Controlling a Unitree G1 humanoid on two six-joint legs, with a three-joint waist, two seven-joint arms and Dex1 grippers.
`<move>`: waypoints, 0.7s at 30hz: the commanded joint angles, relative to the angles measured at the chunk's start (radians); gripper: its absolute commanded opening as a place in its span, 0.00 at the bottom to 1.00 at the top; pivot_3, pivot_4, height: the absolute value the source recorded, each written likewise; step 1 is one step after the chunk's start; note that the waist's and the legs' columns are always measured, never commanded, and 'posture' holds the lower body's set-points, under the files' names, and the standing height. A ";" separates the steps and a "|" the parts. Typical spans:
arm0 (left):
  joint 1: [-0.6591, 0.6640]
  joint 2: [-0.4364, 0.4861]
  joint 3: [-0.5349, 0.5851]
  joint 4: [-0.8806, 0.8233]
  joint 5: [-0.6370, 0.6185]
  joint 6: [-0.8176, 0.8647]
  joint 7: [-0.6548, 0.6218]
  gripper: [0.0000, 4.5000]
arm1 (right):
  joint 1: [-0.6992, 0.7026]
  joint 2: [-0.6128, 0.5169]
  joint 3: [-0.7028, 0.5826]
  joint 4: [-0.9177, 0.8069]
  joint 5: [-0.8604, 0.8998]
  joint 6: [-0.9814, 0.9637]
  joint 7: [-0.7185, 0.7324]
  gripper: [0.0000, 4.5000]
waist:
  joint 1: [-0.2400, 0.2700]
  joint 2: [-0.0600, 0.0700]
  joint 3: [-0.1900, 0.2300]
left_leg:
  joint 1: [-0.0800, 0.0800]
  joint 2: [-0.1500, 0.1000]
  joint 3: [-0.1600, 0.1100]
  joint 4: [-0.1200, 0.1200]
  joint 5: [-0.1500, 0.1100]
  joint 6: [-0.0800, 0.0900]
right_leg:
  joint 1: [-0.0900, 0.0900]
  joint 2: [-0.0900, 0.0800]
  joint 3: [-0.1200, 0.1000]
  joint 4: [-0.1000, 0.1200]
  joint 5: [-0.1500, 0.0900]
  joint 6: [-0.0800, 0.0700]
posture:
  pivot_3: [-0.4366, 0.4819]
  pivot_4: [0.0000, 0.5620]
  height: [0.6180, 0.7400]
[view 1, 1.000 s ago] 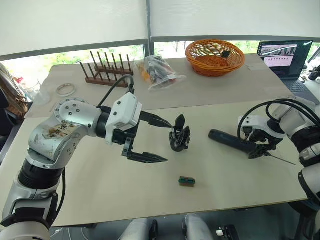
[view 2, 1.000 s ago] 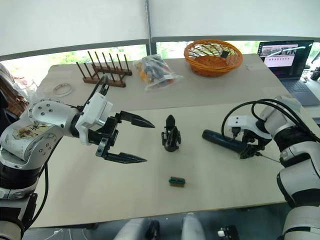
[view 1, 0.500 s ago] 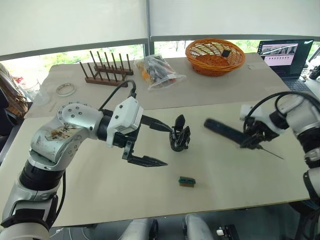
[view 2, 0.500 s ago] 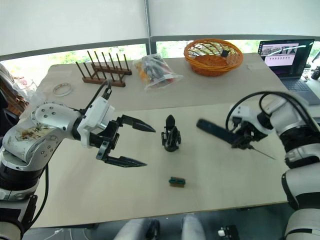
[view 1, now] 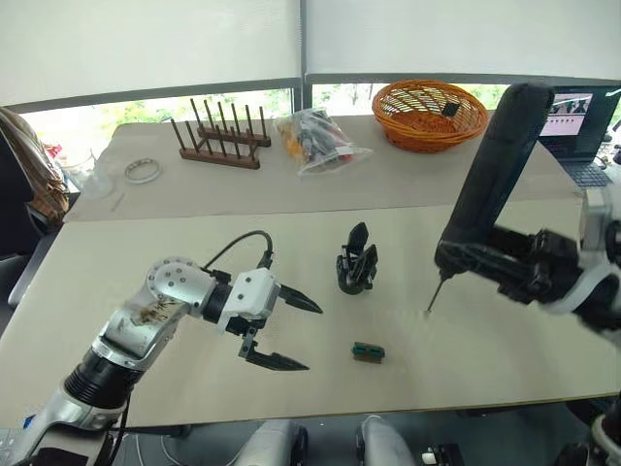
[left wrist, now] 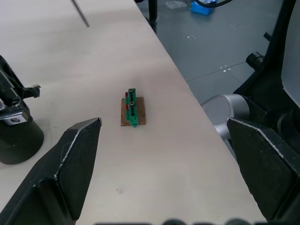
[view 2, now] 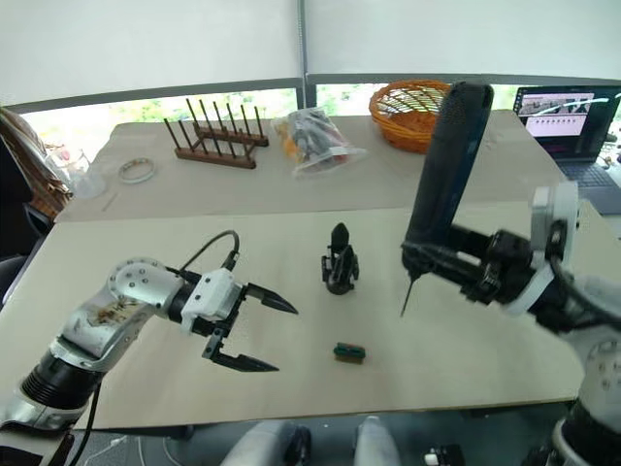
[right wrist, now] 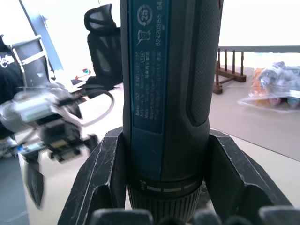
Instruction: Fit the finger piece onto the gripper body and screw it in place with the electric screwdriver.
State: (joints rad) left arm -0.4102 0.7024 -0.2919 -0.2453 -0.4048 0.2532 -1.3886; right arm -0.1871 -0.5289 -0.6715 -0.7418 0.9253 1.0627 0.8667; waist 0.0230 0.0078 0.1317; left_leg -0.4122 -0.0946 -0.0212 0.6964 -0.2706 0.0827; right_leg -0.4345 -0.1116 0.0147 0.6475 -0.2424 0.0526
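Nearest the front edge of the table [view 1: 194, 388] lies the small green block [view 1: 368, 351], and just to its left the left gripper [view 1: 286, 332] hangs with its fingers spread wide and nothing in them, so a low sweep could push the block off that edge. Farther in, the gripper body [view 1: 355, 272] stands near the middle with its black finger piece [view 1: 357, 236] pointing up and bare table all round it. The right gripper [view 2: 456, 267] is squeezed round the electric screwdriver [view 1: 490, 175], held tall with its thin bit [view 1: 435, 293] pointing down beside the body, and I think a crooked push could tip the body over.
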 commanded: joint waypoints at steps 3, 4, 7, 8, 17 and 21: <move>0.024 -0.036 -0.050 0.090 0.087 -0.157 -0.027 1.00 | 0.116 0.021 0.101 -0.134 0.003 -0.201 -0.017 0.42 | -0.007 0.000 0.000 | 0.001 -0.001 0.001 0.000 0.000 0.000 | 0.000 0.003 -0.002 0.000 0.000 0.000 | 0.48 0.27 1.00; 0.020 -0.052 -0.058 0.116 0.099 -0.173 -0.025 1.00 | 0.138 0.017 0.136 -0.130 -0.022 -0.248 0.012 0.42 | -0.008 0.000 0.000 | 0.001 -0.001 0.001 0.000 0.000 0.001 | 0.001 0.003 -0.002 0.000 0.000 0.000 | 0.48 0.27 1.00; 0.008 -0.087 -0.069 0.171 0.125 -0.206 -0.017 1.00 | 0.171 0.015 0.211 -0.087 -0.086 -0.359 0.047 0.42 | -0.008 -0.001 0.000 | 0.005 -0.001 0.002 0.001 0.000 0.002 | 0.005 0.004 -0.003 -0.001 0.000 0.000 | 0.48 0.27 1.00; 0.005 -0.097 -0.070 0.184 0.134 -0.218 -0.011 1.00 | 0.175 0.016 0.229 -0.068 -0.104 -0.389 0.049 0.42 | -0.009 -0.001 0.000 | 0.007 -0.001 0.002 0.000 -0.001 0.002 | 0.007 0.004 -0.003 -0.001 0.000 0.000 | 0.48 0.27 1.00; 0.017 -0.140 -0.060 0.198 0.154 -0.244 0.033 1.00 | 0.268 0.019 0.337 0.007 -0.189 -0.605 0.111 0.42 | -0.010 -0.001 0.000 | 0.009 -0.001 0.002 0.000 -0.002 0.004 | 0.010 0.004 -0.003 -0.002 0.000 0.000 | 0.48 0.27 1.00; 0.018 -0.153 -0.067 0.187 0.156 -0.233 0.045 1.00 | 0.301 0.022 0.364 0.016 -0.195 -0.647 0.101 0.42 | -0.009 -0.001 0.000 | 0.010 -0.001 0.002 0.000 -0.002 0.004 | 0.011 0.004 -0.003 -0.003 0.000 0.000 | 0.48 0.27 1.00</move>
State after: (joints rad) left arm -0.3908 0.5576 -0.3686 -0.0287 -0.2370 0.0208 -1.3519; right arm 0.1159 -0.5104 -0.3073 -0.6972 0.7184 0.4626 0.9692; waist 0.0136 0.0071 0.1322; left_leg -0.4014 -0.0952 -0.0196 0.6966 -0.2725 0.0869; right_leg -0.4234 -0.1077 0.0119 0.6450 -0.2426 0.0529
